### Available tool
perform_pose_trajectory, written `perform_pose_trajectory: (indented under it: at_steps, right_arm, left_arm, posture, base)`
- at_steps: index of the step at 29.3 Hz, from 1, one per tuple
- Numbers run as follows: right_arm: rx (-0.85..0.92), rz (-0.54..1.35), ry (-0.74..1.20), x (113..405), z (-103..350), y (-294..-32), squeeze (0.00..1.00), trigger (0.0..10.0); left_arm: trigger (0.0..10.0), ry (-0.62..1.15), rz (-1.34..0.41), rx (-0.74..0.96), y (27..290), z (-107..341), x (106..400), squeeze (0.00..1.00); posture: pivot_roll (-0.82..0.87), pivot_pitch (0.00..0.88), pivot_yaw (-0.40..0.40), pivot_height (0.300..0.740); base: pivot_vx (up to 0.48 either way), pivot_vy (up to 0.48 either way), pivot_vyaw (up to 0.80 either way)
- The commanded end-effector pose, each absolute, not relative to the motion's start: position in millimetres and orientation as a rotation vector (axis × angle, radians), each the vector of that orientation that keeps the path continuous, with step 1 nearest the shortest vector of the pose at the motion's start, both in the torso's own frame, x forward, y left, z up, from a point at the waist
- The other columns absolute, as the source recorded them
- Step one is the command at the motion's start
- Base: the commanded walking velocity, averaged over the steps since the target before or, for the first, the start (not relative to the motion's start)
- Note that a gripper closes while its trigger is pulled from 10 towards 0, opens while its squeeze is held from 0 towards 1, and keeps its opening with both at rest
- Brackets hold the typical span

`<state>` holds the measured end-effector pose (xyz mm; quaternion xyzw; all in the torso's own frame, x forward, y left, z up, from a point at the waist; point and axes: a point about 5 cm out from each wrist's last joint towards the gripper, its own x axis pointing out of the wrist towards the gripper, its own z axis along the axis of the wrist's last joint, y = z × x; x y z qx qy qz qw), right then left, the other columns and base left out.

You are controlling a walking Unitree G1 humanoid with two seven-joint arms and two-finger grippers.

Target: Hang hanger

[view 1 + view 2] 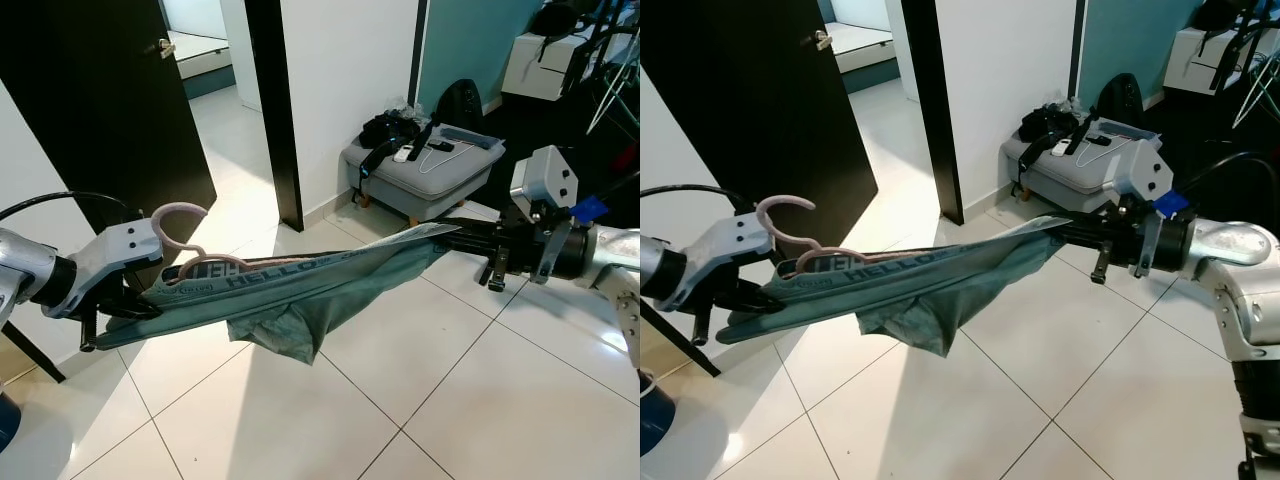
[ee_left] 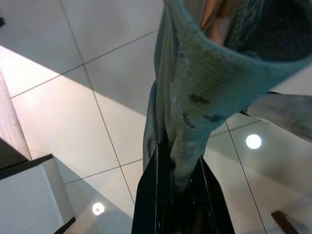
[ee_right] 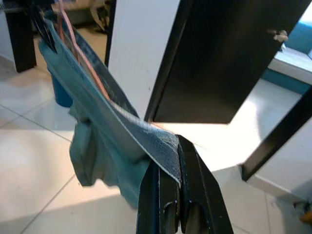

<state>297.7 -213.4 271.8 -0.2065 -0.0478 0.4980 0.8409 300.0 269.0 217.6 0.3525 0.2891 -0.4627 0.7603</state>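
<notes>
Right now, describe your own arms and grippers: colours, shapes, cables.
Both arms are silver-grey with rounded metal housings. The left arm has a thin black cable arcing over it and a pale angular wrist block. The right arm carries a white boxy camera module and a small blue tag. The left gripper and right gripper each have two long black fingers.

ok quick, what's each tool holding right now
left tool: shut on one end of the teal garment.
right tool: shut on its other end.
</notes>
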Motion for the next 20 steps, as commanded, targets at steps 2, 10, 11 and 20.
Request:
perform_pose_trajectory:
  at_steps: [2,10,11,20]
  right_arm:
    - [-0.436,1.104,-0.192,299.4,284.0,-193.3,0.0,0.0]
    - [-0.46,1.148,-0.198,308.9,275.6,-160.9,0.0,0.0]
    - [-0.5,1.168,-0.153,308.4,265.3,-157.2,0.0,0.0]
    - [-0.59,1.157,0.117,295.6,224.0,-193.9,0.0,0.0]
  left_arm:
    - [10.0,0.71,-1.057,0.777,261.4,196.0,297.1,0.0]
    - [10.0,0.638,-1.201,0.68,230.5,189.1,291.4,0.0]
    - [10.0,0.601,-1.23,0.645,225.0,193.8,290.2,0.0]
    - [10.0,0.544,-1.184,0.598,248.0,221.1,288.3,0.0]
  posture:
    - [-0.07,0.0,0.105,0.731]
    - [-0.08,0.0,0.102,0.731]
    - [-0.08,0.0,0.099,0.731]
    - [-0.07,0.0,0.095,0.731]
  base:
    - [0.0,0.0,0.0]
    - [0.0,0.0,0.0]
    - [0.0,0.0,0.0]
    - [0.0,0.0,0.0]
